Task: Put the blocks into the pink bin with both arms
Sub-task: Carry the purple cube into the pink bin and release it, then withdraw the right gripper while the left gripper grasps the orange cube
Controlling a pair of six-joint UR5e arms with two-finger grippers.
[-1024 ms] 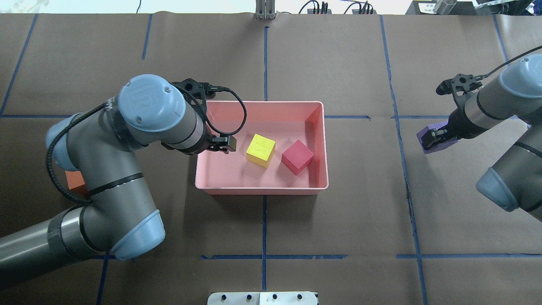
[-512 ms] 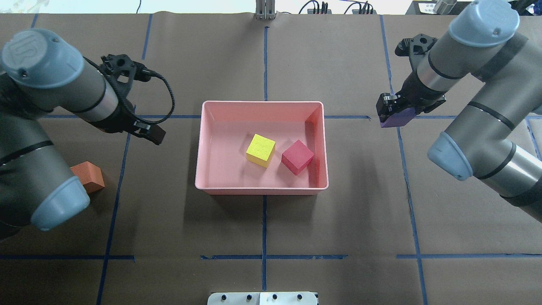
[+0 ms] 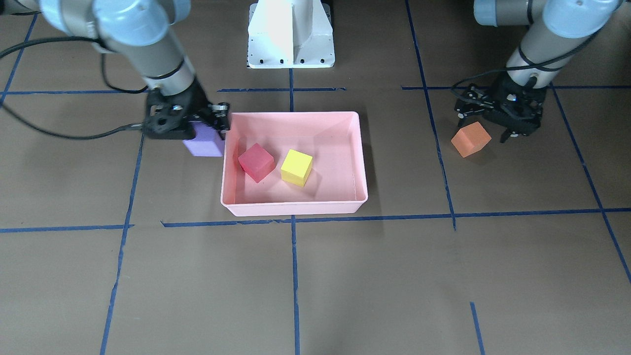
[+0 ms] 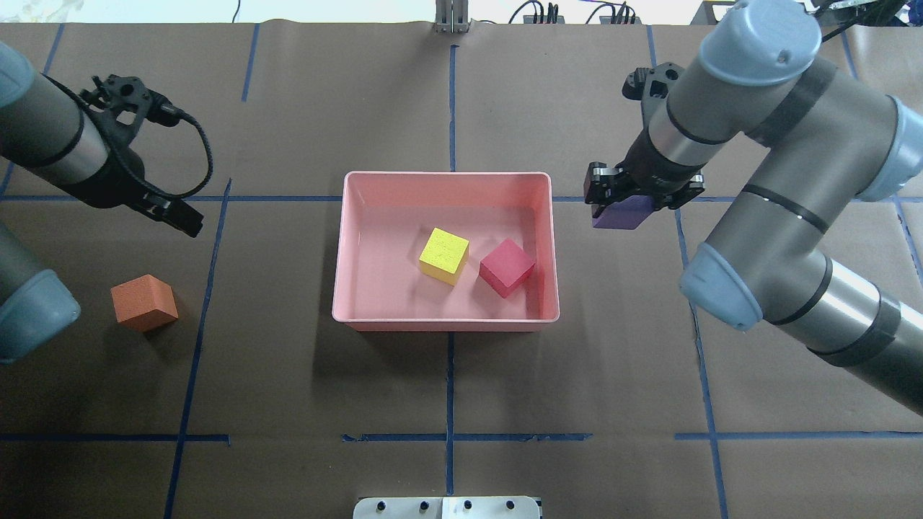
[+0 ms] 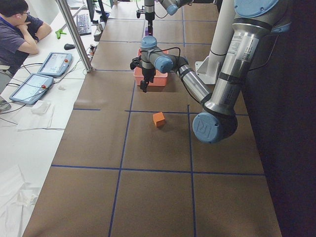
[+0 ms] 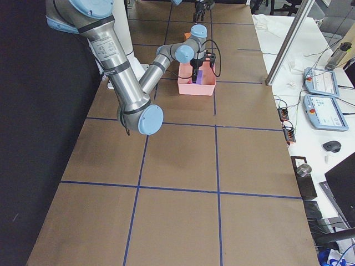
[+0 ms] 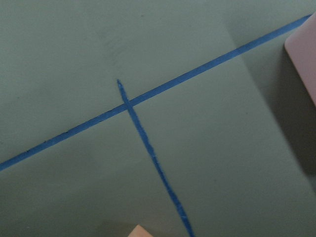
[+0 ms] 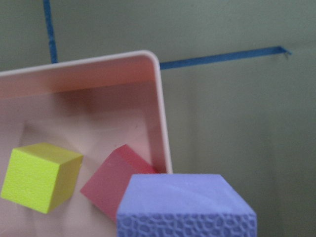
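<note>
Blocks here are four small matte foam cubes of equal size. The yellow block (image 4: 444,255) and the red block (image 4: 507,267) lie side by side on the floor of the bin (image 4: 445,174), a shallow pale-pink tray with a rolled rim. The red block sits nearer the bin's right wall and is turned at an angle. The orange block (image 4: 143,303) rests on the bench (image 4: 447,389), well apart from the bin on the robot's left. The purple block (image 4: 624,213), its gripped face finely pitted, is clenched in the right claw (image 4: 638,198). It hangs off the bench just outside the bin's right wall, near the far corner.

The right arm (image 4: 757,194) comes in from the right with its elbow bent and its wrist pointing down. The left arm (image 4: 43,144) reaches in from the left edge. The left claw (image 3: 494,123) is released, its jaws spread with nothing between them. It hovers above the bench beyond the orange block, apart from it, beside a blue tape (image 4: 216,238) line.
</note>
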